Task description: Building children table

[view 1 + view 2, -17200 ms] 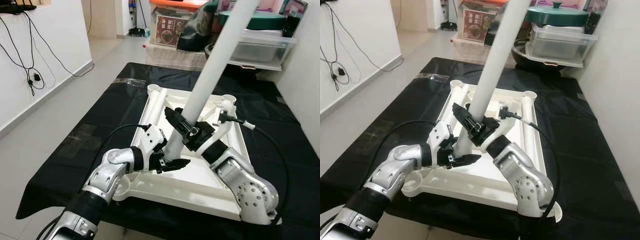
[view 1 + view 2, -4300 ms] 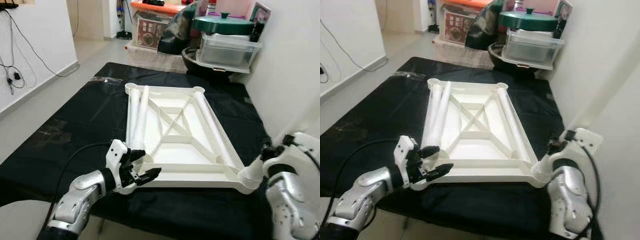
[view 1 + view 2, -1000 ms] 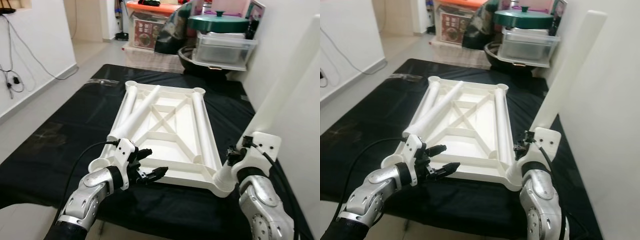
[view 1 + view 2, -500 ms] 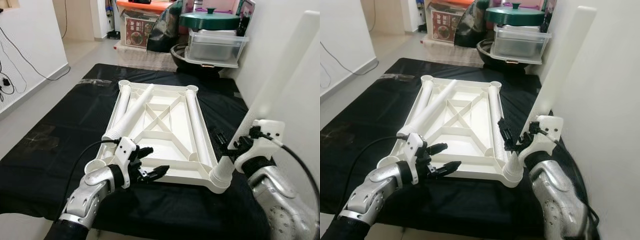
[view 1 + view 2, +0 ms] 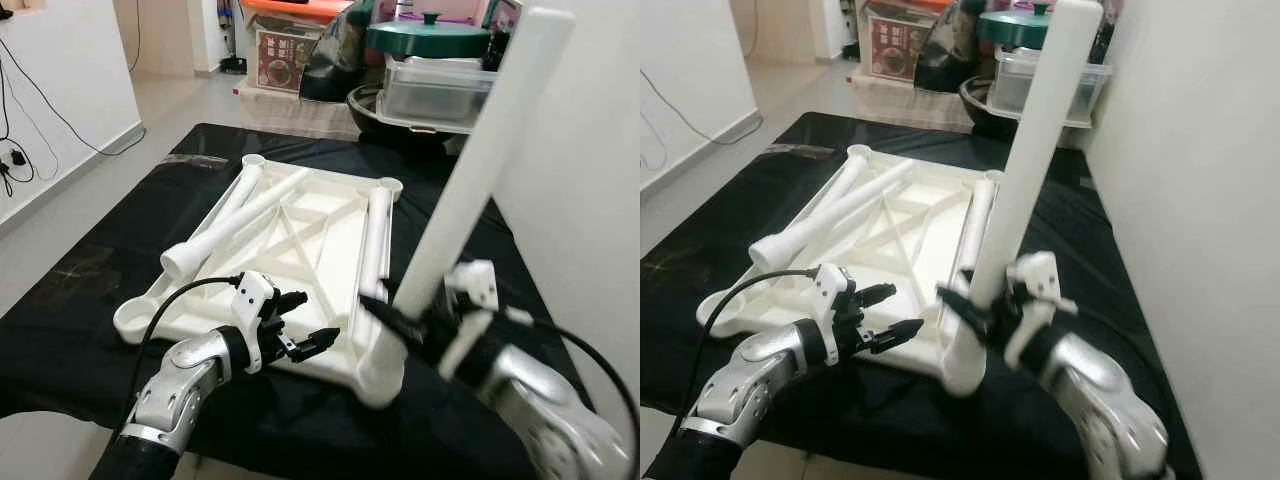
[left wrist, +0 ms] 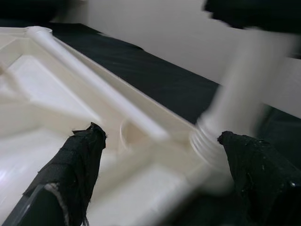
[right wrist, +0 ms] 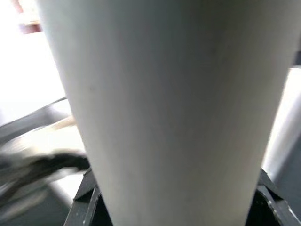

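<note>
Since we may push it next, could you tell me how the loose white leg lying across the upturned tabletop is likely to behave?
The loose leg is a round tube lying slantwise on the tabletop's ribs, so a sideways push would probably roll it. It looks like rigid, smooth plastic: likely stiff, light for its length, and perhaps slippery in a pincer.

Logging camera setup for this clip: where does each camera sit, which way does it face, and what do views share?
Left eye view: head, looking down at the upturned white tabletop on black cloth; both silver arms show.
Right eye view: head, same scene; right gripper grips the upright leg.
Left wrist view: along the open left gripper toward the tabletop's corner.
Right wrist view: against the leg.
Shared: both wrist views and both eyes show that leg.
</note>
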Robot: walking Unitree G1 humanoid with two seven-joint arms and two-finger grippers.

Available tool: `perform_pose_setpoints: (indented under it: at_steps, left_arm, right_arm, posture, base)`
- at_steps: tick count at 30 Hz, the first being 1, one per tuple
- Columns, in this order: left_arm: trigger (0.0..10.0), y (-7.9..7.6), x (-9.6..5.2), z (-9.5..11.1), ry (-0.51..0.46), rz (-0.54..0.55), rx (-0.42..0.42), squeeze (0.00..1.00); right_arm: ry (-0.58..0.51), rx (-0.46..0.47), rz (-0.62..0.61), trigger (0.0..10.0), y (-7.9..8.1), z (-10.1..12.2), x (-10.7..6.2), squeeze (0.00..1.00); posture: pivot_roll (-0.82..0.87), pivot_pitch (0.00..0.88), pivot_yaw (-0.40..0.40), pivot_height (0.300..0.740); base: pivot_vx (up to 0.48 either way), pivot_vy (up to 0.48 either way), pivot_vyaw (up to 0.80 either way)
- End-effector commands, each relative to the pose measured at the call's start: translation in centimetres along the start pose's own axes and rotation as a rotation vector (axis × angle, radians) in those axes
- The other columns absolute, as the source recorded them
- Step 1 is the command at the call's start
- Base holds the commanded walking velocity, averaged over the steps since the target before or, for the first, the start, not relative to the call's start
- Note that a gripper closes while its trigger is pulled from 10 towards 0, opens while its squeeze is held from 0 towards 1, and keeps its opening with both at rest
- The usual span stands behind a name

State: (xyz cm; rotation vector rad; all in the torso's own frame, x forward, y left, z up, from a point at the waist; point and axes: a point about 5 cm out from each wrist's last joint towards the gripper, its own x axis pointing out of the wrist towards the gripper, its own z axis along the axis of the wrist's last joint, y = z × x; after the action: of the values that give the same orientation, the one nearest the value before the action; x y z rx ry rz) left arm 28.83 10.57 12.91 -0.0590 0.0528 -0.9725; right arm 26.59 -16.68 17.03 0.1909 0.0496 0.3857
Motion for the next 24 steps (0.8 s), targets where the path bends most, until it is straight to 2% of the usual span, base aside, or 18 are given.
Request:
perform_pose_setpoints:
  at_steps: [1,3,5,6,7,9,10,11,12,13,15,16,18,19,20,21,22,24]
  left_arm:
    - [10.0,0.1,-0.1,-0.4,0.017,0.005,0.003,0.00]
    - [10.0,0.1,0.0,-0.3,0.017,0.004,0.004,0.00]
    - [10.0,0.1,0.0,-0.3,0.017,0.004,0.004,0.00]
    - [10.0,0.1,0.1,-0.3,0.017,0.003,0.004,0.00]
    - [10.0,0.1,0.1,-0.3,0.017,0.003,0.004,0.00]
    - [10.0,0.0,0.1,-0.4,0.020,-0.002,0.006,0.00]
    - [10.0,0.0,0.1,-0.4,0.020,-0.002,0.006,0.00]
    - [10.0,0.0,0.1,-0.4,0.020,-0.005,0.005,0.00]
    - [10.0,0.0,0.3,-0.4,0.020,-0.009,0.005,0.00]
    - [10.0,0.0,0.3,-0.3,0.020,-0.011,0.005,0.00]
    - [10.0,0.0,0.4,-0.3,0.019,-0.012,0.006,0.00]
    - [10.0,0.1,0.4,-0.3,0.018,-0.012,0.005,0.00]
    - [10.0,0.1,0.4,-0.3,0.018,-0.012,0.005,0.00]
    - [10.0,0.1,0.5,-0.3,0.016,-0.013,0.005,0.00]
    - [10.0,0.1,0.5,-0.3,0.016,-0.013,0.005,0.00]
    - [10.0,0.1,0.5,-0.3,0.014,-0.014,0.005,0.00]
    - [10.0,0.1,0.5,-0.3,0.014,-0.014,0.005,0.00]
    - [10.0,0.0,0.6,-0.3,0.011,-0.015,0.005,0.00]
  right_arm:
    - [0.084,0.061,-0.248,0.0,-2.7,-2.1,-0.9,0.00]
    - [0.085,0.073,-0.473,0.0,-3.6,-2.5,-2.0,0.00]
    - [0.085,0.073,-0.473,0.0,-3.6,-2.5,-2.0,0.00]
    - [0.064,0.092,-0.548,0.0,-3.3,-2.5,-2.4,0.00]
    - [0.064,0.092,-0.548,0.0,-3.3,-2.5,-2.4,0.00]
    - [0.064,0.099,-0.483,0.0,-1.2,-2.8,-2.1,0.00]
    - [0.064,0.099,-0.483,0.0,-1.2,-2.8,-2.1,0.00]
    - [0.050,0.102,-0.410,10.0,0.0,-2.8,-1.9,0.00]
    - [0.010,0.076,-0.321,10.0,0.9,-2.3,-1.8,1.00]
    - [-0.006,0.085,-0.251,10.0,1.1,-1.8,-1.5,1.00]
    - [-0.015,0.094,-0.213,10.0,1.3,-1.5,-1.3,1.00]
    - [-0.031,0.069,-0.114,10.0,1.5,-0.7,-1.1,0.00]
    - [-0.039,0.048,-0.047,10.0,1.6,-0.2,-1.0,0.00]
    - [-0.056,-0.005,0.114,10.0,2.0,0.6,-1.6,0.00]
    - [-0.056,-0.005,0.114,10.0,2.0,0.6,-1.6,0.00]
    - [-0.040,-0.024,0.284,10.0,2.1,0.9,-2.3,0.00]
    - [-0.040,-0.024,0.284,10.0,2.1,0.9,-2.3,0.00]
    - [0.013,-0.055,0.472,10.0,2.2,0.7,-3.2,0.00]
  posture:
    - [0.12,0.000,-0.109,0.740]
    - [0.12,0.000,-0.106,0.740]
    - [0.12,0.000,-0.106,0.740]
    - [0.11,0.000,-0.100,0.740]
    - [0.11,0.000,-0.100,0.740]
    - [0.11,0.000,-0.096,0.740]
    - [0.11,0.000,-0.096,0.740]
    - [0.11,0.000,-0.096,0.740]
    - [0.10,0.000,-0.089,0.740]
    - [0.10,0.000,-0.090,0.740]
    - [0.10,0.000,-0.090,0.740]
    - [0.10,0.000,-0.090,0.740]
    - [0.10,0.000,-0.090,0.740]
    - [0.10,0.000,-0.092,0.740]
    - [0.10,0.000,-0.092,0.740]
    - [0.10,0.000,-0.098,0.740]
    - [0.10,0.000,-0.098,0.740]
    - [0.12,0.000,-0.109,0.740]
  base:
    - [0.000,0.000,0.00]
    - [0.000,0.000,0.00]
    - [0.000,0.000,0.00]
    - [0.000,0.000,0.00]
    - [0.000,0.000,0.00]
    - [0.000,0.000,0.00]
    - [0.000,0.000,0.00]
    - [0.000,0.000,0.00]
    - [0.000,0.000,0.00]
    - [0.000,0.000,0.00]
    - [0.000,0.000,0.00]
    - [0.000,0.000,0.00]
    - [0.000,0.000,0.00]
    - [0.000,0.000,0.00]
    - [0.000,0.000,0.00]
    - [0.000,0.000,0.00]
    - [0.000,0.000,0.00]
    - [0.000,0.000,0.00]
